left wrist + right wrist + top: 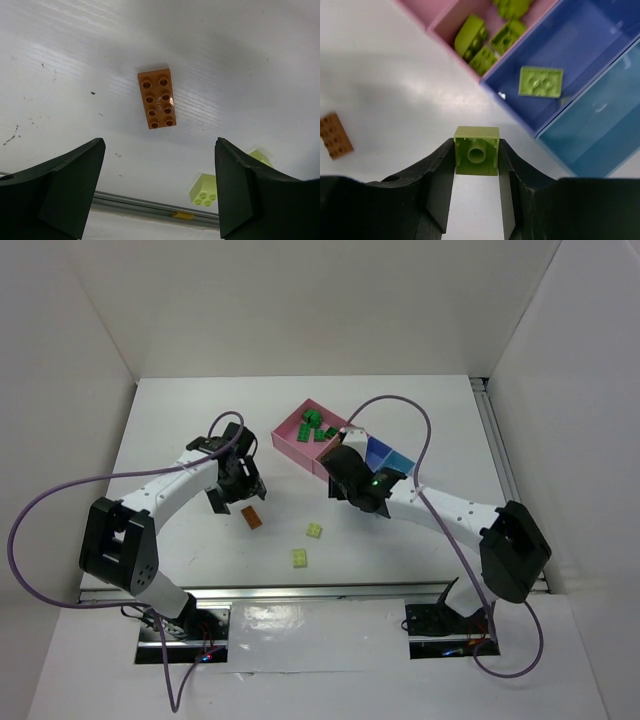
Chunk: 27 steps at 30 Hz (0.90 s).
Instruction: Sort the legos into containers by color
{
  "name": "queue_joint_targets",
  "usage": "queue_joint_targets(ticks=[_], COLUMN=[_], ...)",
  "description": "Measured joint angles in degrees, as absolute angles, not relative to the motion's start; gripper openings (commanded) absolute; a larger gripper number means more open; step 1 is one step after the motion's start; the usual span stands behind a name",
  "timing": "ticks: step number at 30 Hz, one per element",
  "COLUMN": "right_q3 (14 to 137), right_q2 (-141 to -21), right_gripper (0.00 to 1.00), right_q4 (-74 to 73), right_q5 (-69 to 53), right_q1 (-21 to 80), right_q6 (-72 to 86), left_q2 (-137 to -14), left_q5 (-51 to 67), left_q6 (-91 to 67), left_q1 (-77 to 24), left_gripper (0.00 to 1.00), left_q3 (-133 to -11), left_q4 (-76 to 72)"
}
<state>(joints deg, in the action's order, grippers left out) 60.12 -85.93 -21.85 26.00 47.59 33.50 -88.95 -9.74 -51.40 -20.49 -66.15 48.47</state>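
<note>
While the right gripper (476, 155) stands clamped on a lime brick (476, 142) just near-left of the periwinkle bin (600, 30), we log the left gripper (160, 192), jaws apart, above the orange brick (157, 98) lying flat on the table (250, 60). Dark green bricks (318, 427) occupy the far pink bin (292, 450), lime ones (475, 40) the second pink bin (447, 25), and one lime plate (540, 81) the periwinkle. Two loose lime bricks (314, 530) lie near-right of the orange one.

The right end effector (476, 148) pinches a lime brick (476, 156) near the periwinkle bin (602, 42), which holds a flat lime piece (541, 81).
</note>
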Motion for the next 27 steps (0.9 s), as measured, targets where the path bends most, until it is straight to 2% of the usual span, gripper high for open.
queue_joint_targets(ticks=[6,7,11,19,21,22,24,27], right_q3=[65.21,65.73,67.42,68.42,66.50,65.08,63.00,61.73], right_q2=[-89.17,-90.26,-94.70,-93.73,-91.55,-90.24,-88.86,-90.02], right_gripper=[0.33,0.44,0.74,0.73,0.76,0.81,0.84,0.89], right_q4=[-21.04,-20.80,-20.62,-20.62,-19.75,-19.66,-19.53,-19.75], right_q5=[27.59,27.53,26.70,24.86,23.59,22.35,19.88,16.58], right_q1=[40.23,39.13,35.66,37.54,40.25,42.22,46.15,50.81], right_q6=[30.76,30.50,29.34,26.89,26.41,26.13,25.67,25.96], left_q2=[-88.95,-88.95,-88.95,-88.95,-88.95,-88.92,-88.88,-88.51], left_q5=[-10.02,-10.07,-10.22,-10.85,-10.98,-11.11,-11.27,-11.66], left_q6=[-51.40,-51.40,-51.40,-51.35,-51.33,-51.29,-51.20,-51.05], left_q1=[-20.49,-20.49,-20.49,-20.38,-20.03,-19.66,-18.81,-17.15], left_gripper=[0.92,0.92,0.92,0.92,0.92,0.92,0.92,0.92], left_q3=[-66.15,-66.15,-66.15,-66.15,-66.15,-66.15,-66.15,-66.15], left_q4=[48.45,48.45,48.45,48.62,48.73,48.75,48.90,48.95])
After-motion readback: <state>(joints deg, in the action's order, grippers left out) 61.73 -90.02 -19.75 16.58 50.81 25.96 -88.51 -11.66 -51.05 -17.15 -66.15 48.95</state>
